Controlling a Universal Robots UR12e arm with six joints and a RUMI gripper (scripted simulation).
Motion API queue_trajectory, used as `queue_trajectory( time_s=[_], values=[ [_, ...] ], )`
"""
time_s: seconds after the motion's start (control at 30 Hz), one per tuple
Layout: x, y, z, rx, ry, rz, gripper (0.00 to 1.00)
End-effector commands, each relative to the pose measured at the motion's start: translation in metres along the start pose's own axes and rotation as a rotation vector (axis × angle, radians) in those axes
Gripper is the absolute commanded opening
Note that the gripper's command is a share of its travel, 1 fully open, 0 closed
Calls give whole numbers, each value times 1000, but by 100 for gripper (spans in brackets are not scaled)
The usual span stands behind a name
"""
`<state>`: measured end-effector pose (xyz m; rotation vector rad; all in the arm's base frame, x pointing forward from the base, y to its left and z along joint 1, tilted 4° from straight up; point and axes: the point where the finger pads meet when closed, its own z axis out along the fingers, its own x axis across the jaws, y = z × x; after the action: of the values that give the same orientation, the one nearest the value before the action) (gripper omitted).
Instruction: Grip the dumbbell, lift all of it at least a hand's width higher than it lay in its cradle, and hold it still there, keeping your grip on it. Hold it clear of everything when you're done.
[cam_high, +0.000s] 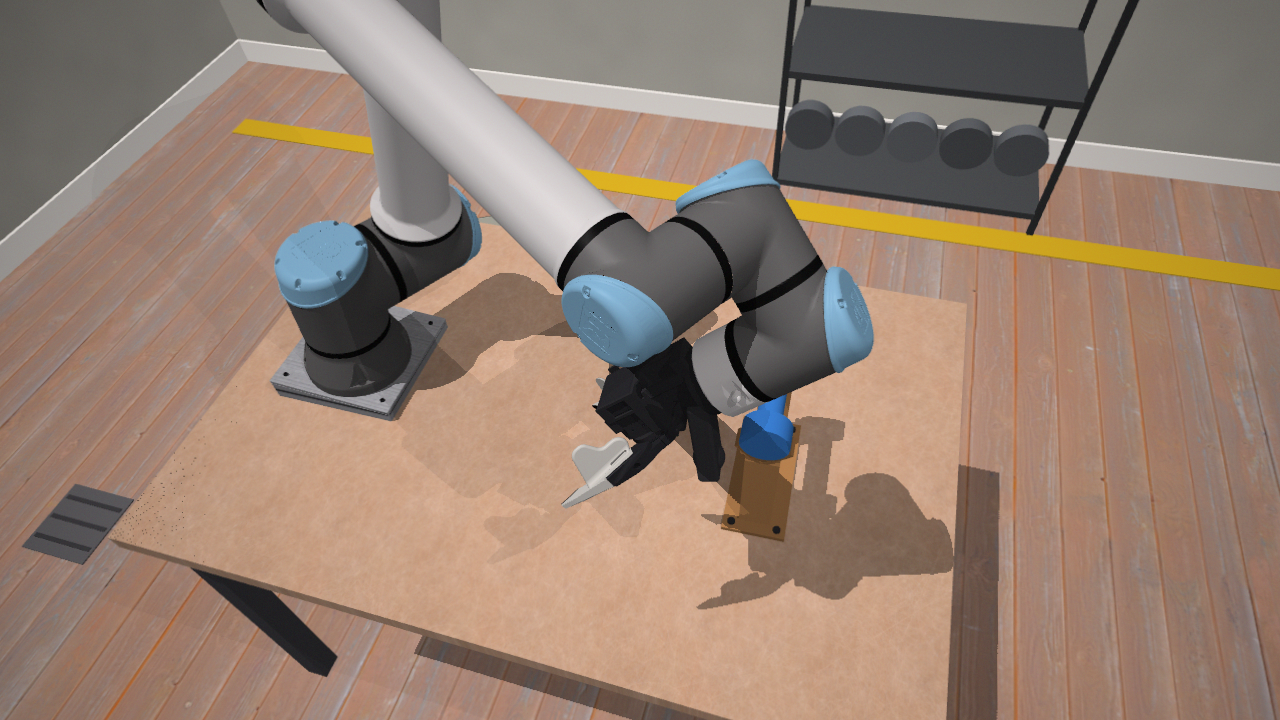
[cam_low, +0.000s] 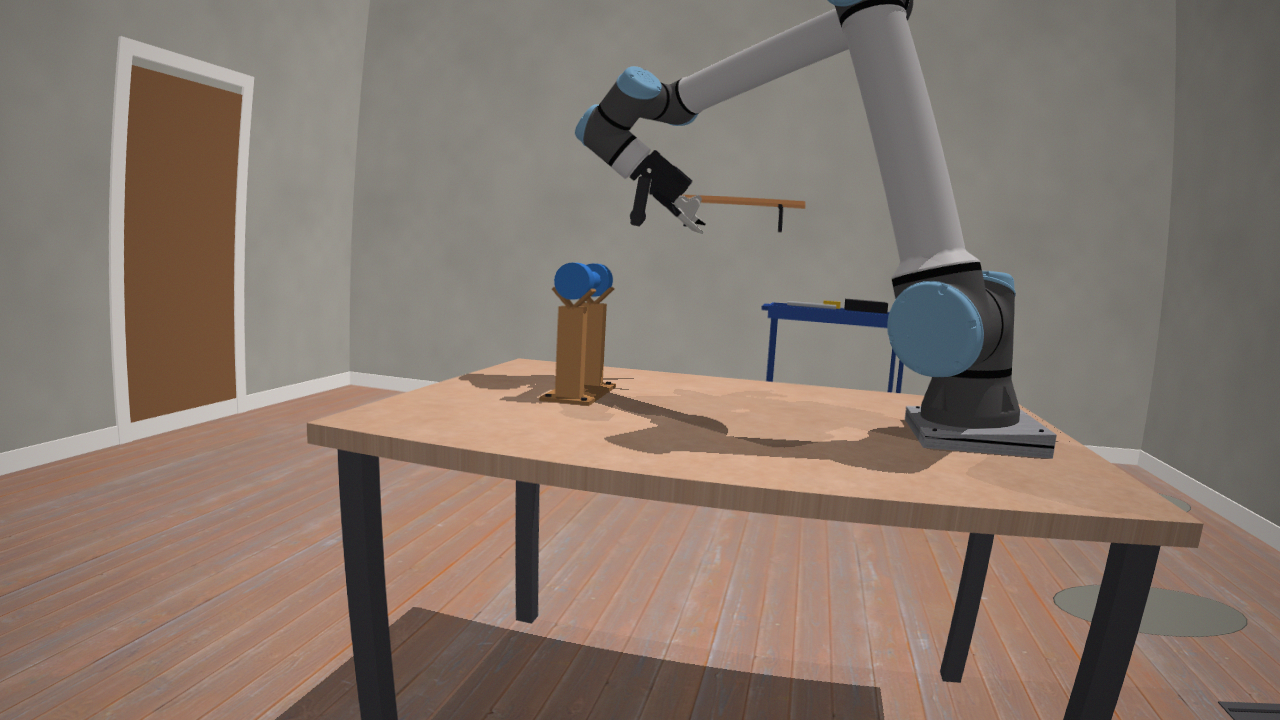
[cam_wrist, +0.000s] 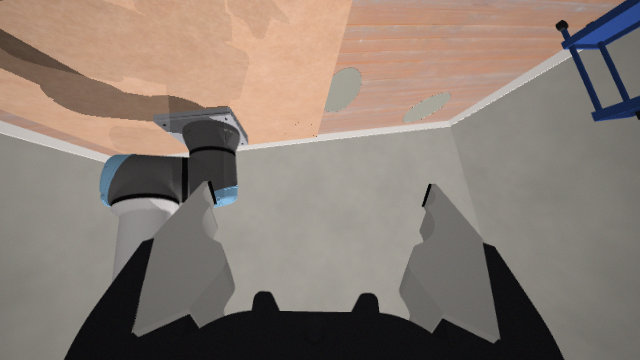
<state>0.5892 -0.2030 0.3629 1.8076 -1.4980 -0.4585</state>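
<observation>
Bright, even light from above; sharp pictures with bent edges.
The arm (cam_high: 501, 152) throws dark, crisp-edged shadows across the tabletop (cam_high: 358, 501), with paler second shadows beside them. No glare or blur anywhere. In the exterior view the door (cam_low: 181, 241) and walls bow outward near the edges. The wrist view appears upside down, fingers evenly lit.

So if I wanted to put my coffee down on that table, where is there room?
The wide stretch of table along the near edge, between the arm's base plate and the wooden cradle, shows nothing standing on it. The far right side past the cradle looks bare too. It is crowded around the cradle, where the blue dumbbell rests and the open hand hangs above.
</observation>
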Motion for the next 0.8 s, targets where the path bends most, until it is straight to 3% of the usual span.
queue_trajectory(
  time_s=[0.0,0.77],
  values=[
    [0,0,-1,1,0,1,100],
    [-2,-1,-3,8,-10,18,100]
  ],
)
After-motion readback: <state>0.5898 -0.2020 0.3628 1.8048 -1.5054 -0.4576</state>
